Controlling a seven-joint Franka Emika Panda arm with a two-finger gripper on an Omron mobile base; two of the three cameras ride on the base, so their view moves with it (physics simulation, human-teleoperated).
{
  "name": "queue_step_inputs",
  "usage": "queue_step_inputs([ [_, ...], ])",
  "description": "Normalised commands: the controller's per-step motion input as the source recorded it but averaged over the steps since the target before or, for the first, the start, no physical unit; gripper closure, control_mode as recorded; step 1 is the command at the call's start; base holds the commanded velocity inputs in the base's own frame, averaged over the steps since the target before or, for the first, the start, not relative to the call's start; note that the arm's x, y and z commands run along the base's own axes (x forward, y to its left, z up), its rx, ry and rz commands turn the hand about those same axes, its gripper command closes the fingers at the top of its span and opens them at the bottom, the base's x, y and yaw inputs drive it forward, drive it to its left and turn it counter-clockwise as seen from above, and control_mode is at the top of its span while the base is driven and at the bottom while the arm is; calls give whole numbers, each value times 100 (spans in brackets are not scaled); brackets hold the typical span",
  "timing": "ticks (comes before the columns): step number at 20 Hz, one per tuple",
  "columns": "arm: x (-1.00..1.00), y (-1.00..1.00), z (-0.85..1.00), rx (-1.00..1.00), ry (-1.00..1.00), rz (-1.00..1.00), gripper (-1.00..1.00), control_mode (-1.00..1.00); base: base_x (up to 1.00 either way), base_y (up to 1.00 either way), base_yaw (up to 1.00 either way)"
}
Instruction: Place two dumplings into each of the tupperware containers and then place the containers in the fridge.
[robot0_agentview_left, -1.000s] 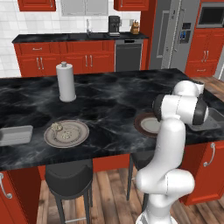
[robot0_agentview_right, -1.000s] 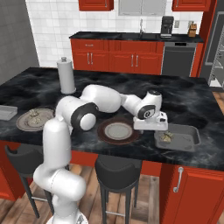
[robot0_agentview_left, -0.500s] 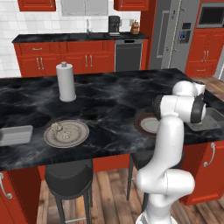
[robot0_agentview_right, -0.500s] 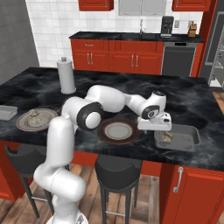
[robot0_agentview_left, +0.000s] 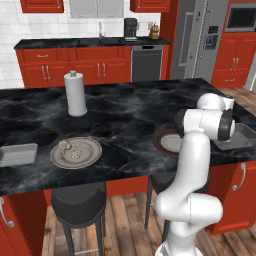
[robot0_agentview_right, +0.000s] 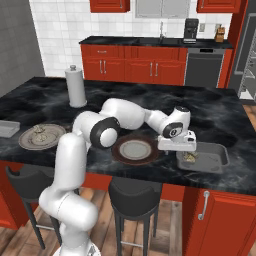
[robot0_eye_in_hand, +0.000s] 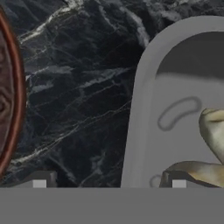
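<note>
Over the right-hand tupperware container (robot0_agentview_right: 216, 161) on the island counter (robot0_agentview_right: 150, 102), the gripper (robot0_agentview_right: 177, 148) hangs with jaws spread wide, gripping nothing. Dumplings (robot0_agentview_right: 190, 156) lie inside that container. Two more dumplings (robot0_agentview_left: 69, 149) sit on the grey plate (robot0_agentview_left: 91, 152) far left.

Dumpling (robot0_eye_in_hand: 214, 131) cut off by hand view's edge.

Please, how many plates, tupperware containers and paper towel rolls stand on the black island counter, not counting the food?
Plates: 2
Tupperware containers: 2
Paper towel roll: 1
Total: 5
</note>
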Motion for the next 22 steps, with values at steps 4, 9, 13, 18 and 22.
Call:
queue_step_inputs([
  [4, 11, 0, -3, 0, -1, 0, -100, -100, 0, 0, 0],
  [9, 29, -13, 0, 0, 0, 0, -100, -100, 0, 0, 0],
  [13, 14, -17, 0, 0, 0, 0, -100, -100, 0, 0, 0],
  [18, 0, -2, 0, 0, 0, 0, -100, -100, 0, 0, 0],
  [22, 0, 28, 0, 0, 0, 0, -100, -100, 0, 0, 0],
])
